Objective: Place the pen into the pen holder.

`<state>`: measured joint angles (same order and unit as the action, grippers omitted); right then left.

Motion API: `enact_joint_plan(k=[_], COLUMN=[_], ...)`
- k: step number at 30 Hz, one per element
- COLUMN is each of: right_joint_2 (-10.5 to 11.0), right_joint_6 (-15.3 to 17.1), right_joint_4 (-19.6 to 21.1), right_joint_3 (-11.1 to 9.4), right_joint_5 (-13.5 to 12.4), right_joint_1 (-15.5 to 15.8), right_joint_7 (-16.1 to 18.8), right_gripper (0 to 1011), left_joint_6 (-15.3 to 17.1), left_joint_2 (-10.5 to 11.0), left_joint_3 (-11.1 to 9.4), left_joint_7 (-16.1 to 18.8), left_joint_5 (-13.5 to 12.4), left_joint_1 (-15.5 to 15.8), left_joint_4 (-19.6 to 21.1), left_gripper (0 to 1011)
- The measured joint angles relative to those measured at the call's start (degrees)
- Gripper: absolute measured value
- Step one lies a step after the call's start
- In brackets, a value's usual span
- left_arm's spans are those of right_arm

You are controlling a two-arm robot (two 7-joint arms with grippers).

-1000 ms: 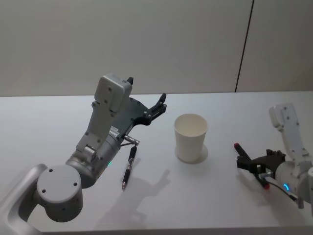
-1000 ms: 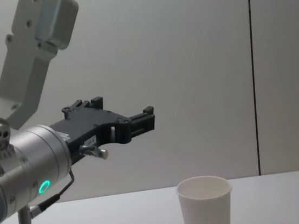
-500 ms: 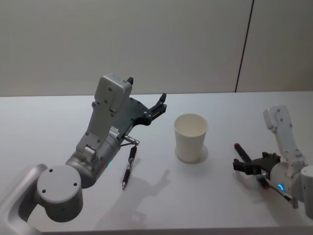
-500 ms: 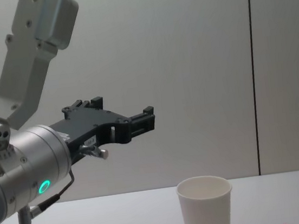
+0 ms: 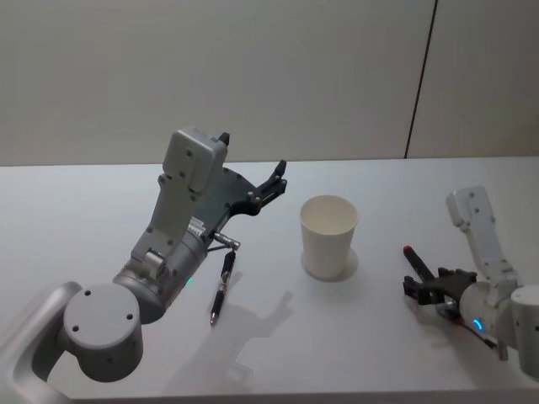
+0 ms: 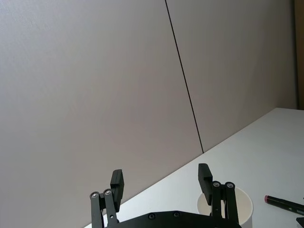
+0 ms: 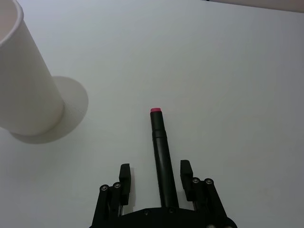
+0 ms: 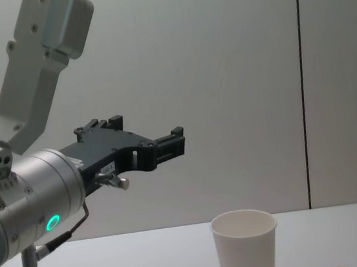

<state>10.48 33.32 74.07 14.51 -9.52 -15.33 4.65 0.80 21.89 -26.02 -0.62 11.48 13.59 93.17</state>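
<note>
Wrist view, right pincer point(image 7: 155, 166) astride pen point(image 7: 159, 140), head view, another pen point(image 5: 222, 289)

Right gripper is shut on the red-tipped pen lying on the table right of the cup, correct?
No, it is open. The right wrist view shows the right gripper with fingers either side of the red-tipped pen, a gap on each side. The pen does lie on the table right of the cup.

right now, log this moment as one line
phase: pre-grasp | right gripper: open, straddling pen on table | left gripper: open, raised left of pen holder | pen holder: upright, no pen inside | second pen: on table
</note>
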Motion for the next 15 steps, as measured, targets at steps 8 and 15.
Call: enact_joint_plan(k=[8, 15], right_joint_2=[-0.32, -0.58], right_joint_6=[-0.07, -0.10], right_joint_4=[-0.84, -1.51], right_joint_3=[0.04, 0.01], right_joint_5=[0.24, 0.38], right_joint_1=[-0.37, -0.71], right_joint_7=[0.00, -0.21], right_gripper=[446, 196], left_joint_6=[0.00, 0.00], left_joint_2=[0.00, 0.00], left_joint_3=[0.00, 0.00], left_joint_7=[0.00, 0.00], left_joint_5=[0.00, 0.00], left_joint_1=[0.00, 0.00], left_joint_4=[0.00, 0.00], left_gripper=[1000, 1000])
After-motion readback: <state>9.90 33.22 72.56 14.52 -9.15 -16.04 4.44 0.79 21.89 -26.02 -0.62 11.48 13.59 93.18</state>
